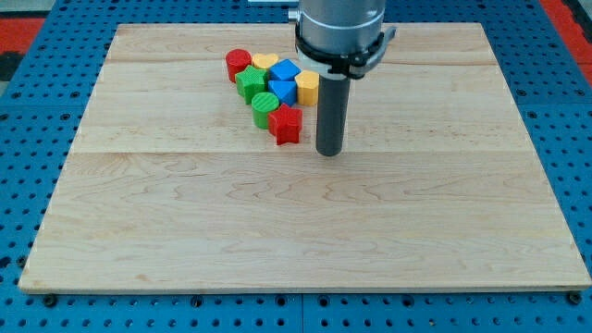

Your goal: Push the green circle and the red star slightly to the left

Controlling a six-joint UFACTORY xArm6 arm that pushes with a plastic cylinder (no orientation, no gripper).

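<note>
The green circle (265, 108) and the red star (286, 124) touch each other at the lower end of a tight cluster of blocks in the upper middle of the wooden board (305, 231). The red star lies just right of and below the green circle. My tip (330, 152) rests on the board a short way to the right of the red star, apart from it, with a small gap between them.
The cluster also holds a red cylinder (238, 64), a yellow block (264, 61), a green block (250, 83), two blue blocks (285, 71) (282, 91) and a yellow hexagonal block (307, 87). A blue perforated table (37, 166) surrounds the board.
</note>
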